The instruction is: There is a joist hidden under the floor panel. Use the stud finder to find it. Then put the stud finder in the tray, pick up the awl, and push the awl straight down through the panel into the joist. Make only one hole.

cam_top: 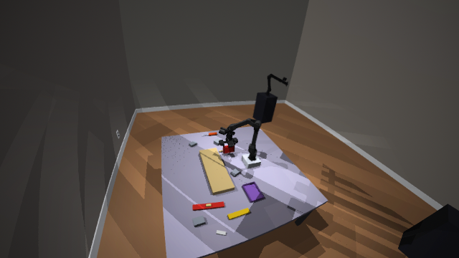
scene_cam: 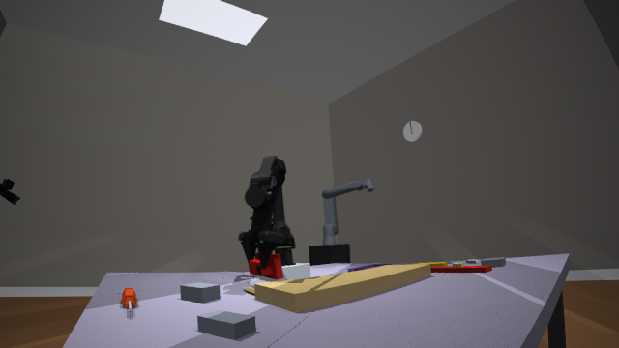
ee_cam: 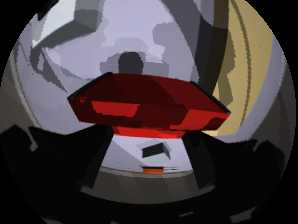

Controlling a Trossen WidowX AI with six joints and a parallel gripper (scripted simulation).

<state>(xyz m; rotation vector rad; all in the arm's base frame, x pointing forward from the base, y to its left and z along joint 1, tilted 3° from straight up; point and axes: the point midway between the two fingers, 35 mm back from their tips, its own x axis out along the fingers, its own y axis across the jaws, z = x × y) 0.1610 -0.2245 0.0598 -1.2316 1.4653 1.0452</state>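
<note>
My gripper [cam_top: 228,144] [scene_cam: 256,261] [ee_cam: 149,123] is shut on the red stud finder [cam_top: 229,149] [scene_cam: 272,267] [ee_cam: 150,107]. It holds it low over the table, beside the far end of the tan floor panel [cam_top: 214,174] [scene_cam: 348,289] [ee_cam: 257,65], on the arm's base side. The stud finder is not over the panel. The awl [cam_top: 212,134] [scene_cam: 129,297] [ee_cam: 153,170], with an orange handle, lies at the table's far edge. The purple tray [cam_top: 253,192] [scene_cam: 363,267] is empty, near the panel's near end. The joist is hidden.
Grey blocks [cam_top: 193,144] [cam_top: 235,173] [cam_top: 199,221] [scene_cam: 199,293] [scene_cam: 226,325] [ee_cam: 155,151] lie around the panel. A red level [cam_top: 216,206], a yellow bar [cam_top: 239,213] and a small white block [cam_top: 221,233] lie at the near end. A thin yellowish piece [scene_cam: 250,290] lies beside the panel's far end.
</note>
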